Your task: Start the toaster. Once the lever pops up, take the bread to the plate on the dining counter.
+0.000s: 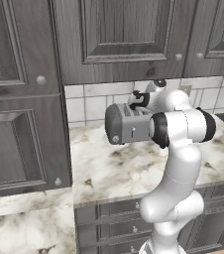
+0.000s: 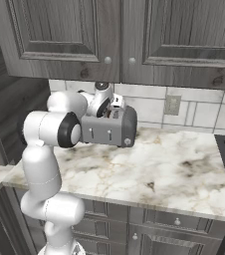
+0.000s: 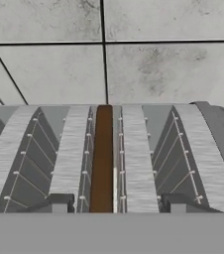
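Toaster (image 1: 129,124): far on marble worktop (image 1: 114,166), by the tiled wall.
Bread (image 3: 103,158): upright in slot.
Gripper (image 3: 118,203): straddling bread, jaws apart (not yet clamped).
Advice: centre fingers, close gently, lift straight.

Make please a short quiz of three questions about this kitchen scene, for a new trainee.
1. True or false: the bread stands on edge inside a slot of the toaster.
2. Where does the gripper sit? A) over the toaster's top B) beside the stove C) under the cabinets' doors, far from the toaster
3. Fill in: the toaster rests on the marble ____.

Key: 1 true; 2 A; 3 worktop. In the hand view the fingertips straddle the bread's slot with a gap between them.
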Controlling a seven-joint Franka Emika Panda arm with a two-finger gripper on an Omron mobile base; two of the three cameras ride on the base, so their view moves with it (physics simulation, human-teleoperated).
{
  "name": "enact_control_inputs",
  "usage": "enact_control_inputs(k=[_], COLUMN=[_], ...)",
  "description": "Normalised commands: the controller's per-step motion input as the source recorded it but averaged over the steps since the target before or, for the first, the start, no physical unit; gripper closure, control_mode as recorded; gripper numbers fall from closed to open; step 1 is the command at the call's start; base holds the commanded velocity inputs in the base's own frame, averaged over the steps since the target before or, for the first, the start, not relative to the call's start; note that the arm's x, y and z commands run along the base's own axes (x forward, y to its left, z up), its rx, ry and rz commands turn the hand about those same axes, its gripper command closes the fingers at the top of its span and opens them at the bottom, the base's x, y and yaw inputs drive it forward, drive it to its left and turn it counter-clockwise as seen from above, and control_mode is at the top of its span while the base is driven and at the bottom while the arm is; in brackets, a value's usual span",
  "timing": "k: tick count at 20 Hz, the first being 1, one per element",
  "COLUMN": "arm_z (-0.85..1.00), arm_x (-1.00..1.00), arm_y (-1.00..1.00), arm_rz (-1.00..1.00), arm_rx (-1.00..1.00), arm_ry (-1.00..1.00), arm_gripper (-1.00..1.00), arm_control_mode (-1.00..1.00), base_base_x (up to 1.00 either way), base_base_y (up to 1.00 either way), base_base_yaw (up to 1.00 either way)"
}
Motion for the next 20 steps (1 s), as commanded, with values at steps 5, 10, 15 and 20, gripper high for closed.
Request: enact_control_inputs(k=[5, 10, 15, 20], arm_z=[0.0, 0.0, 0.04, 0.14], arm_x=[0.0, 0.0, -0.13, -0.27], arm_y=[0.0, 0.0, 0.0, 0.04], arm_rz=[0.0, 0.0, 0.0, 0.0], arm_rx=[0.0, 0.0, 0.0, -0.01], arm_ry=[0.0, 0.0, -0.01, -0.02], arm_gripper=[1.0, 1.0, 1.0, 1.0], arm_control_mode=[-1.0, -1.0, -1.0, -1.0], base_base_x=[0.0, 0.0, 0.0, 0.0], base_base_y=[0.0, 0.0, 0.0, 0.0], base_base_yaw=[0.0, 0.0, 0.0, 0.0])
